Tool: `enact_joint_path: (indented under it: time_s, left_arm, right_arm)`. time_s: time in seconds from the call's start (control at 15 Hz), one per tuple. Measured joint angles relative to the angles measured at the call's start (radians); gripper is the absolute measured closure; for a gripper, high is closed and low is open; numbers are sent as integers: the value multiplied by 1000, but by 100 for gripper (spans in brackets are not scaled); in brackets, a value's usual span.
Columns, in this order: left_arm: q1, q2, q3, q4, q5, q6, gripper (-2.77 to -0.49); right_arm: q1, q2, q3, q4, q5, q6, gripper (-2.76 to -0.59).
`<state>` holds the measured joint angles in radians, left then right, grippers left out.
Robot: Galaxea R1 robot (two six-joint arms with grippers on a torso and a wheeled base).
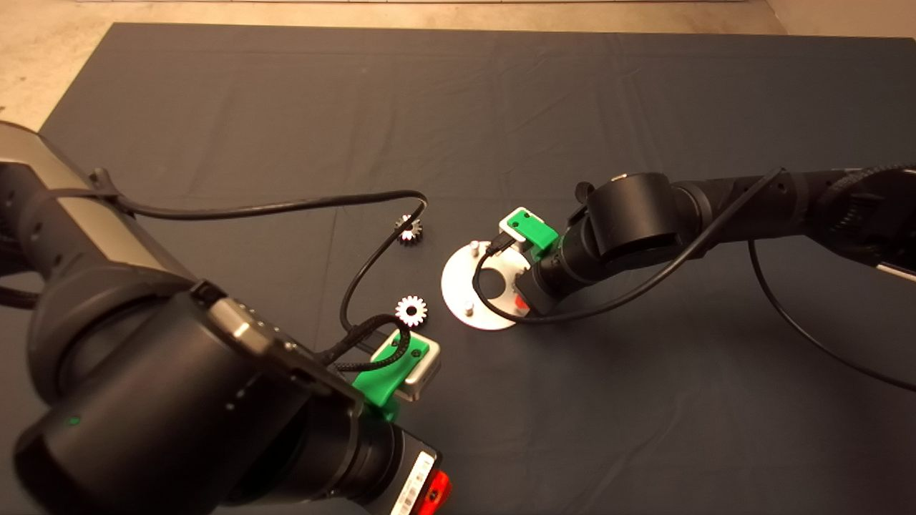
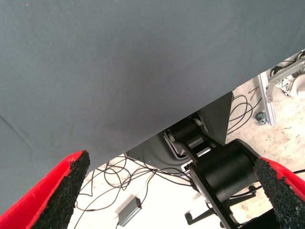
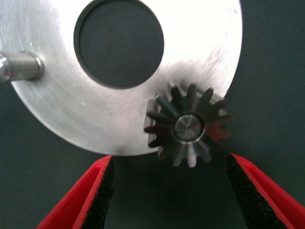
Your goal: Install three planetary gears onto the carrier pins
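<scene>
The silver disc [image 1: 458, 282] lies mid-mat, with two bare carrier pins [image 1: 474, 248] [image 1: 468, 309] showing in the head view. My right gripper [image 3: 169, 191] hovers open over the disc's near edge. Its fingers [image 3: 95, 191] stand on either side of a planetary gear [image 3: 188, 126] that sits on a pin, apart from both pads. Another bare pin [image 3: 21, 67] stands across the disc [image 3: 57, 109]. Two loose planetary gears [image 1: 409, 229] [image 1: 411, 310] lie on the mat left of the disc. My left gripper [image 2: 167, 191] waits open and empty at the lower left, over the mat's front edge.
The right arm [image 1: 644, 222] and its cable cover the disc's right side in the head view. The left arm [image 1: 179, 372] fills the lower left corner. Past the mat's edge, the left wrist view shows floor cables and the robot's base [image 2: 224, 167].
</scene>
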<state>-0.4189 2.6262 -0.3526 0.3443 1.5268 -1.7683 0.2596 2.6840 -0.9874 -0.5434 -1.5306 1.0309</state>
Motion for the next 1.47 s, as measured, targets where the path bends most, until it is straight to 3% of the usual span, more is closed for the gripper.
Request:
enact_joint_path:
  time_s: [0.13,0.27,0.47,0.6,0.73,0.87,1.07,1.47]
  left_arm:
    - [0,0,0,0,0,0,-251]
    - [0,0,0,0,0,0,-251]
    - [0,0,0,0,0,0,-251]
    - [0,0,0,0,0,0,-251]
    - [0,0,0,0,0,6,-251]
    - [0,2,-14,-1,-1,56,-251]
    - [-1,2,-89,0,0,178,-251]
    - [-2,2,-198,0,0,328,-251]
  right_arm:
    - [22,0,4,94,0,2,-173]
    - [52,0,31,224,-1,11,-173]
    - [117,-8,132,337,0,66,-173]
    - [161,-24,230,387,1,121,-173]
    - [176,-59,322,435,2,152,-173]
    - [187,-96,363,448,-1,174,-173]
    - [199,-134,399,455,-2,194,-173]
    - [234,-184,441,472,-3,206,-173]
